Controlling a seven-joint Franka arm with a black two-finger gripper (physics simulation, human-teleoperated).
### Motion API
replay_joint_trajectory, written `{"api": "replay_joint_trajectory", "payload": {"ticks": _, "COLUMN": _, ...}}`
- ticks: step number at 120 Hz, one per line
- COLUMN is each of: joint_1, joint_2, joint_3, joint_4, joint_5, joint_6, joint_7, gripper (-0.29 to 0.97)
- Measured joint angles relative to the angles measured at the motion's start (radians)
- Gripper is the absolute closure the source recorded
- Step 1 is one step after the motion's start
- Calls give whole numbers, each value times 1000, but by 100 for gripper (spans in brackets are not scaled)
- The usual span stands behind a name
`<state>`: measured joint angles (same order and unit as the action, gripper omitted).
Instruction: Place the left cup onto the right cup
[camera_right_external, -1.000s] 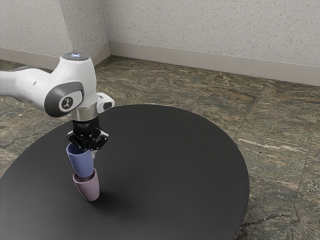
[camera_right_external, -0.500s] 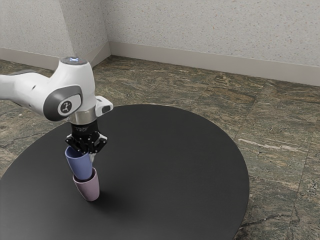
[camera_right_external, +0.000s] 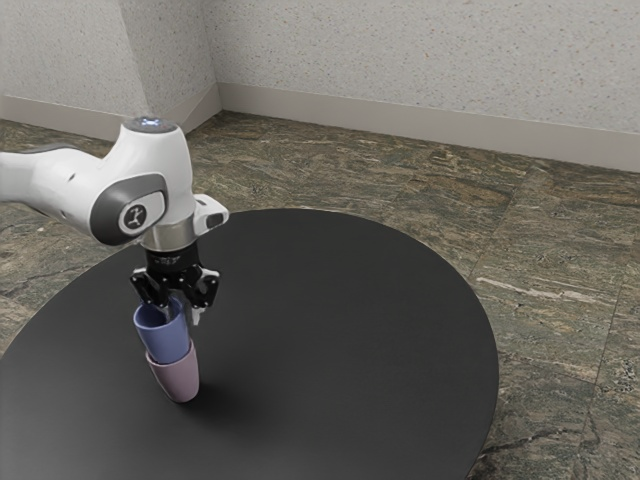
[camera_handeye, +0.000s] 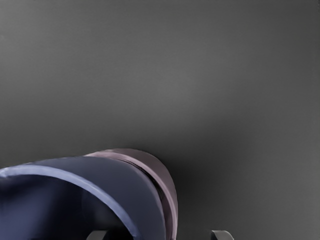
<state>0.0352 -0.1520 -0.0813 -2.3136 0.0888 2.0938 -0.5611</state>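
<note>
Dark and round, the worktop (camera_right_external: 350, 330) sits on a marbled stone floor (camera_right_external: 520, 230). Over the last second the blue cup (camera_right_external: 163, 337) has sunk deeper into the mauve cup (camera_right_external: 178, 380), and my end effector (camera_right_external: 175, 303) has spread its fingers and let go. I judge the stacking essentially done, with only my retreat left. The blue cup stands nested in the mauve one toward the exterior view's left, slightly tilted, its rim just under my hand.
</note>
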Motion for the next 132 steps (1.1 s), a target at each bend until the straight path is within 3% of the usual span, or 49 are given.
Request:
{"api": "replay_joint_trajectory", "payload": {"ticks": 18, "joint_1": 0, "joint_2": 1, "joint_3": 0, "joint_4": 0, "joint_5": -1, "joint_6": 2, "joint_7": 2, "gripper": 21}}
{"api": "replay_joint_trajectory", "payload": {"ticks": 42, "joint_1": 0, "joint_2": 2, "joint_3": 0, "joint_4": 0, "joint_5": -1, "joint_6": 3, "joint_7": 5, "gripper": 8}}
{"api": "replay_joint_trajectory", "payload": {"ticks": 100, "joint_1": 0, "joint_2": -1, "joint_3": -3, "joint_4": 22, "joint_5": -1, "joint_6": -7, "joint_7": 10, "gripper": 1}}
{"api": "replay_joint_trajectory", "payload": {"ticks": 132, "joint_1": 0, "joint_2": 8, "joint_3": -2, "joint_4": 140, "joint_5": -1, "joint_6": -60, "joint_7": 34, "gripper": 0}}
